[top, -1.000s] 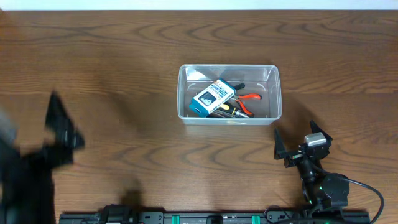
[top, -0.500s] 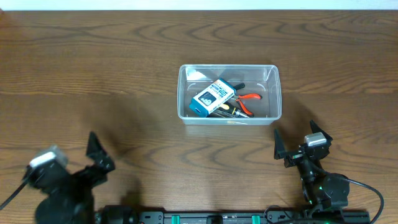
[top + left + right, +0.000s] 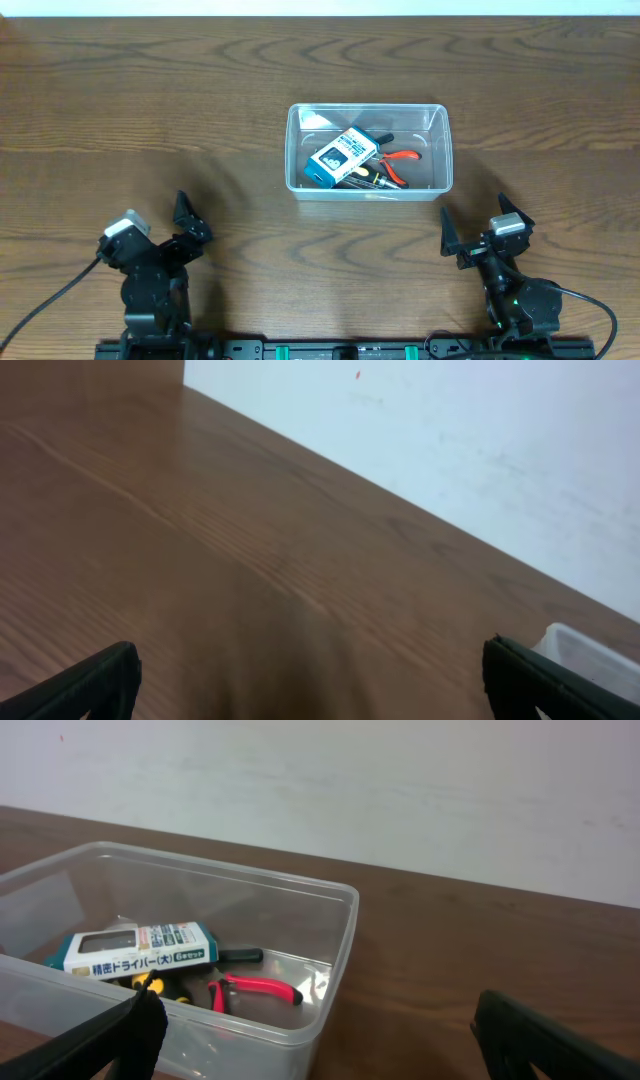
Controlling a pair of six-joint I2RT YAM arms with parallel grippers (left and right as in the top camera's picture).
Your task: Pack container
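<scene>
The clear plastic container (image 3: 443, 150) stands at the table's middle. Inside lie a blue-and-white box (image 3: 341, 157), red-handled pliers (image 3: 400, 160) and a yellow-and-black tool (image 3: 365, 178). The right wrist view shows the container (image 3: 340, 930) with the box (image 3: 140, 946) and pliers (image 3: 255, 987) in it. My left gripper (image 3: 158, 222) is open and empty near the front left edge. In its wrist view the left gripper (image 3: 310, 685) spans bare wood, and a corner of the container (image 3: 590, 650) shows at the right. My right gripper (image 3: 482, 225) is open and empty, in front of the container's right end; its wrist view shows the open jaws (image 3: 320, 1040).
A white wall (image 3: 400, 780) rises behind the wooden table (image 3: 150, 100). The arms' bases and a black rail (image 3: 340, 350) run along the front edge.
My left arm has swung in from the far left and is still moving near the front edge, its gripper open. The right arm and the container's contents have not moved.
</scene>
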